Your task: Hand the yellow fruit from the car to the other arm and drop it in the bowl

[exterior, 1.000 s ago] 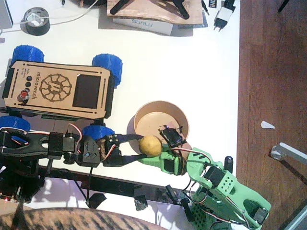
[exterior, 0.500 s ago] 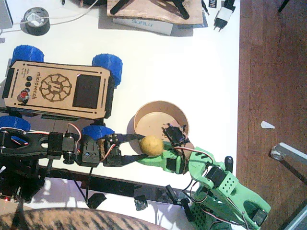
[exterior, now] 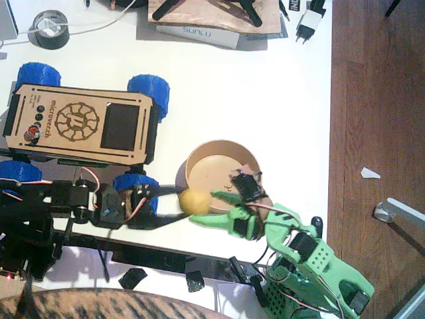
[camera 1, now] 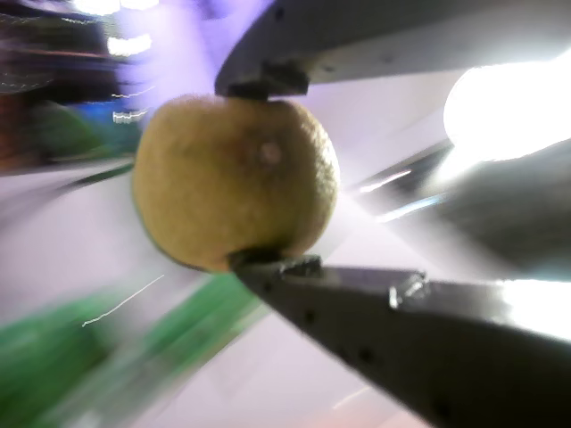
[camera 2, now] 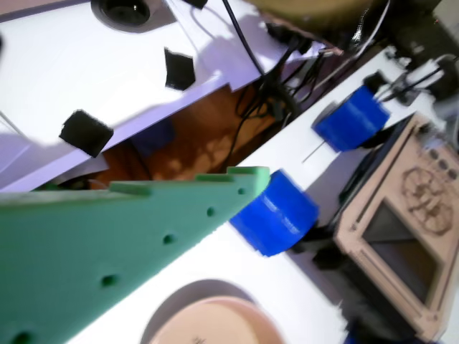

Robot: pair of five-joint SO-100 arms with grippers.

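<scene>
Green plastic fills the near edge of the fixed view, where we see the other arm [exterior: 312, 262] reaching left with the right gripper [exterior: 214, 207] spread wide, its fingers apart and holding nothing. Just beside those fingertips sits the yellow fruit [exterior: 192, 201], pinched in the left gripper [exterior: 178, 204] of the black arm [exterior: 40, 209]. In a wrist view we see the fruit [camera 1: 234, 181] clamped between two dark jaws, one above and one below it, though that picture is smeared. In another wrist view we see one green finger [camera 2: 107, 247] with nothing touching it; its partner is out of that picture.

Past the fruit stands the bowl [exterior: 192, 169], its rim just beside the fruit and partly under the green gripper's black servo. Farther left is the car [exterior: 83, 123], its plywood deck bare of fruit and its blue wheels on the white table [exterior: 265, 86]. At the far edge we see a grey tape roll [exterior: 50, 30] and a white box [exterior: 199, 33].
</scene>
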